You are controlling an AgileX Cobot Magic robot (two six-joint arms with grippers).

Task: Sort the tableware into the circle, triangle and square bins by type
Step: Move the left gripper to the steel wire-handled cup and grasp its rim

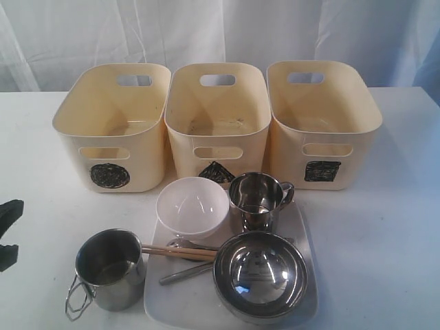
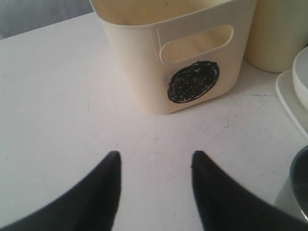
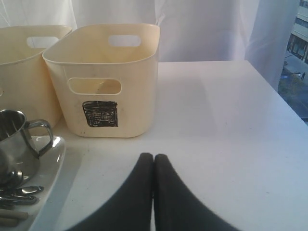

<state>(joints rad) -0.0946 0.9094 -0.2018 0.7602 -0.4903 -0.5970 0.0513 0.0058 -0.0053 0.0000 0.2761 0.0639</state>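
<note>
The left gripper (image 2: 155, 156) is wide open. Its two black fingers (image 2: 103, 192) stand apart, and only bare white table (image 2: 57, 106) shows between them. It holds nothing. Right in front of it stands the circle bin (image 2: 139, 67), with its black circle facing the gripper. The gripper and the bin are near but not touching.

Off to the side, toward the other arm, a steel mug (image 1: 110, 268) stands upright on the table, just beside the big white plate (image 1: 306, 240). Its wire handle points away from the plate.

The right gripper (image 3: 153, 156) is closed. Its two fingers press flat against each other with nothing held. In front of it, a little way across the table, stands the square bin (image 3: 137, 86), with its black square facing the gripper. Toward the left arm's side, the plate edge comes near this gripper.

On the plate, a second mug (image 1: 254, 199) stands at the far end, close to the square bin. A small white bowl (image 1: 192, 206) sits next to that mug. The big steel bowl (image 1: 260, 275) sits at the near end. The chopsticks (image 1: 179, 252) and the steel cutlery (image 1: 185, 273) lie flat between the bowls, and the chopstick ends reach out to the first mug.

The triangle bin (image 1: 254, 155) stands between the other two bins, behind the white bowl.
</note>
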